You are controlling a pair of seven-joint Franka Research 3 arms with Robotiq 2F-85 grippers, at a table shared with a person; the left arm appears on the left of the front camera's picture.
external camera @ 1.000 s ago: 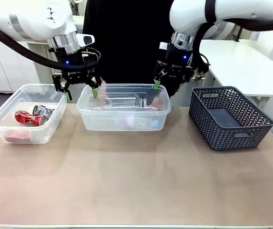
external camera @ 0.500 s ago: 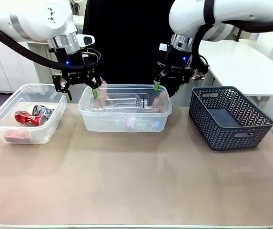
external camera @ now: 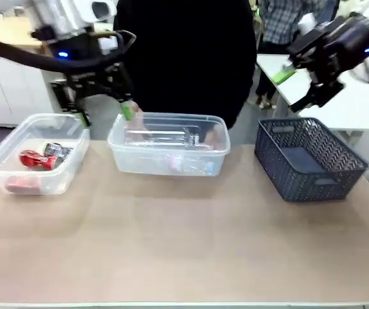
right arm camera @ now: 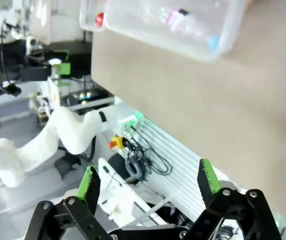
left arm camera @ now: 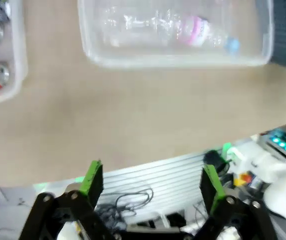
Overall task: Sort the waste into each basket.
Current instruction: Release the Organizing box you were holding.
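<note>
Noted at this frame, against the half-second before:

- Left claw [external camera: 100, 109]: raised from just above the gap between the two tubs to a higher spot over the same place; wide open, empty. Wrist view confirmed green pads [left arm camera: 92, 176] apart, nothing between.
- Right claw [external camera: 300, 80]: swung away from the far right corner of the middle tub, up and out to the right, above and behind the dark lattice basket [external camera: 310, 158]. Spread wide, empty; own wrist view showed only desk edge and cabling between the pads.
- Left tub [external camera: 33, 154]: held crushed red cans [external camera: 33, 158] and one silver can [external camera: 56, 150]. No shift.
- Middle tub [external camera: 168, 151]: held clear bottles [external camera: 165, 136], one with a pink label, a blue cap visible. Shifted barely, if at all.
- A hand [external camera: 134, 122] of the person in black seen at the far left wall of the middle tub; contact with it not resolvable.
- Desk [external camera: 184, 244]: no loose waste seen on it; lattice basket looked empty.

Judgement: cans in one tub, bottles in the other, both claws withdrawn with nothing held. Sorting looked finished or nearly so; arms probably retreating to rest. Motion blur heavy in the front view, so positions approximate.
</note>
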